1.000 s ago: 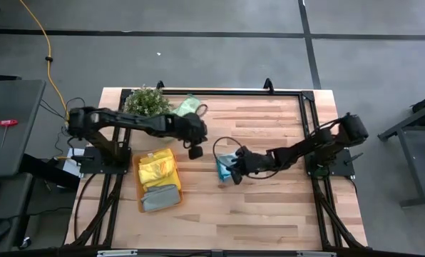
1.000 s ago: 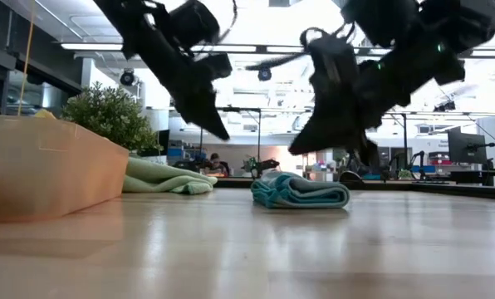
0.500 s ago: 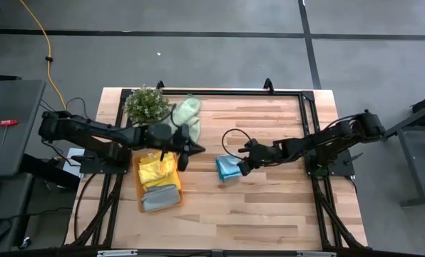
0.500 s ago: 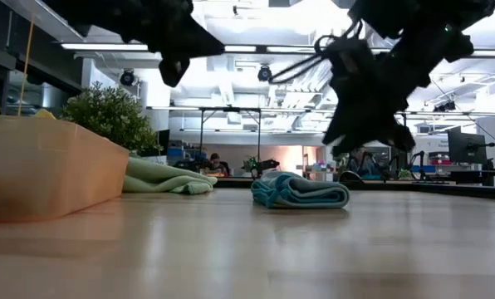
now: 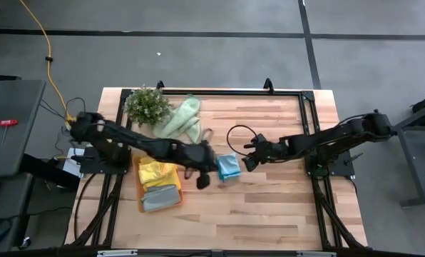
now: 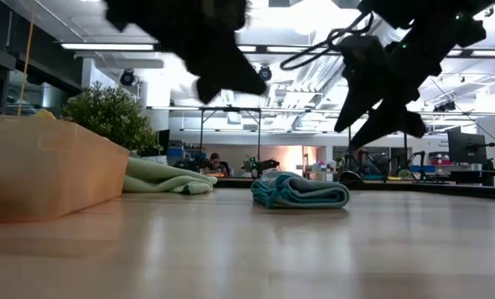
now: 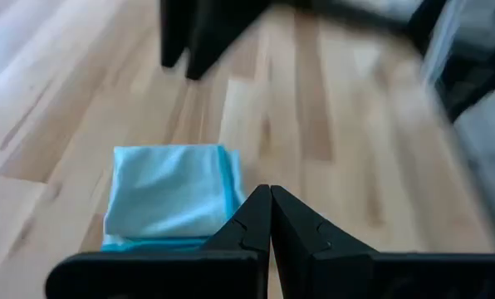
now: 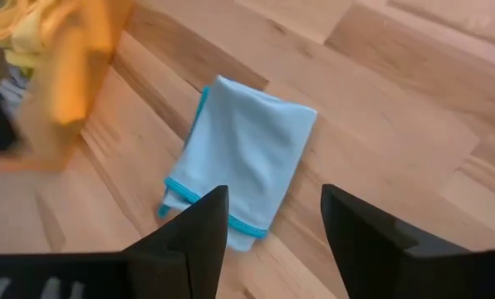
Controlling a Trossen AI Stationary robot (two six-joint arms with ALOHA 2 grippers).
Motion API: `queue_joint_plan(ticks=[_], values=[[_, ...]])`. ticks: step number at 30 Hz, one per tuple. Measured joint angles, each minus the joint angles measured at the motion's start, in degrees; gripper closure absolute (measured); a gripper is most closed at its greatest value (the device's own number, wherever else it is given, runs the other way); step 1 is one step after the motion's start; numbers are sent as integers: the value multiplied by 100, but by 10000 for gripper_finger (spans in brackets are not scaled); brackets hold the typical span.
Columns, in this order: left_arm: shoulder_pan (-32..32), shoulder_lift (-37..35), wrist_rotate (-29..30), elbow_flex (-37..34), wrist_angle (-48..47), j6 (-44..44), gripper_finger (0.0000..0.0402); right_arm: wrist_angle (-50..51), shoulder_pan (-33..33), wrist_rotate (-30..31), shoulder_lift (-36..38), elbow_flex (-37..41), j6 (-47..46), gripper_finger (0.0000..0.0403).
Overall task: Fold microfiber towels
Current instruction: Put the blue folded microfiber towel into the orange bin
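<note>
A light blue-teal microfiber towel (image 5: 228,166), folded into a small rectangle, lies flat on the wooden table (image 5: 269,214) near its middle; it also shows in the low view (image 6: 301,191) and both wrist views (image 7: 169,191) (image 8: 247,158). My left gripper (image 5: 202,180) (image 7: 270,212) is shut and hovers just left of it, above the table. My right gripper (image 5: 247,160) (image 8: 274,199) is open and hangs in the air just right of the towel, clear of it. A pale green towel (image 5: 180,118) lies bunched at the far left.
An orange tray (image 5: 138,187) at the left holds a yellow towel (image 5: 155,171) and a grey towel (image 5: 161,198). A small green plant (image 5: 147,103) stands at the far left corner. A black frame (image 5: 309,121) runs along the table's far and right sides.
My right gripper has opened and drawn back up toward the table's right edge; the towel stays folded on the table. My left gripper, still shut, has swung from beside the green towel toward the near edge and right, up to the blue towel.
</note>
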State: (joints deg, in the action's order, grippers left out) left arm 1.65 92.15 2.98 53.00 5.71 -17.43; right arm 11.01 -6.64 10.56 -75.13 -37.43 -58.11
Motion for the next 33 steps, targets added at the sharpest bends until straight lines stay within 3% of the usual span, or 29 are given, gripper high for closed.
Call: queue_joint_plan(ticks=[7, 12, 17, 24, 28, 33], values=[[2, 1408, 155, 2002, -2414, 2247, 393, 578, 16, 166, 731, 0, 5, 217], [29, 1821, 711, 2586, -3613, 4275, 353, 924, 14, 473, 1197, 0, -36, 217], [52, 1867, 796, 2512, -3508, 5544, 283, 1177, 14, 817, 1597, 0, -71, 217], [46, 1918, 657, 2489, -3391, 6368, 188, 1446, 14, 1190, 2078, 0, -211, 217], [34, 2104, 569, 2484, -3418, 6778, 162, 1533, 14, 1211, 2215, 0, -336, 217], [28, 2375, 644, 2483, -3236, 7214, 160, 1545, 14, 1238, 2221, 0, -405, 217]])
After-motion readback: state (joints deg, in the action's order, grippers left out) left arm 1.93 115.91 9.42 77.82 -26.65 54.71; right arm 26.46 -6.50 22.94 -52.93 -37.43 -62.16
